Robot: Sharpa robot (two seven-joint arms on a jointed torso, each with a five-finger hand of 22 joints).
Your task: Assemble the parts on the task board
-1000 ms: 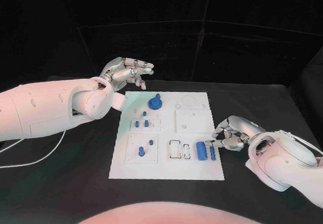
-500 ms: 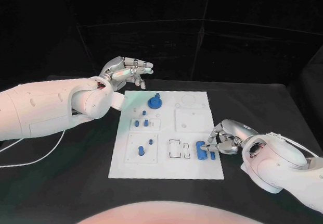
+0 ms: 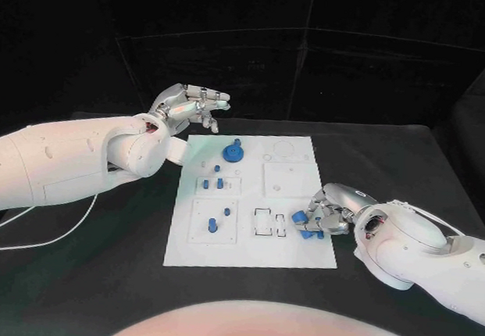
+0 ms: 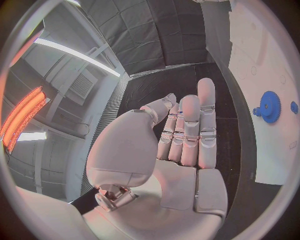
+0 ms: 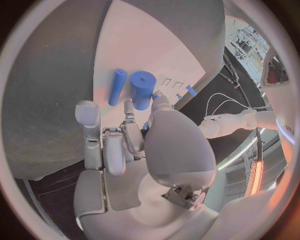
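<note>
The white task board [image 3: 248,251] lies in the middle of the black table. My right hand [image 3: 327,214] rests low over the board's right edge. In the right wrist view its thumb and a finger [image 5: 128,111] close on the near end of a thick blue cylinder [image 5: 142,89], which lies on the board [image 5: 144,45] beside a thin blue rod [image 5: 117,86]. My left hand [image 3: 191,105] hovers above the board's far left corner, fingers loosely curled and holding nothing. A blue gear [image 3: 233,153] stands near it, also seen as the gear [image 4: 270,106] past the left hand [image 4: 181,150].
Small blue pegs [image 3: 213,185] stand in the board's left column, with two more [image 3: 212,227] lower down. A dark rectangular slot [image 3: 266,223] lies just left of the right hand. A white cable [image 3: 68,229] trails over the table at the left.
My right hand has moved left onto the board's edge and closed over the thick cylinder. The left hand has stayed where it was.
</note>
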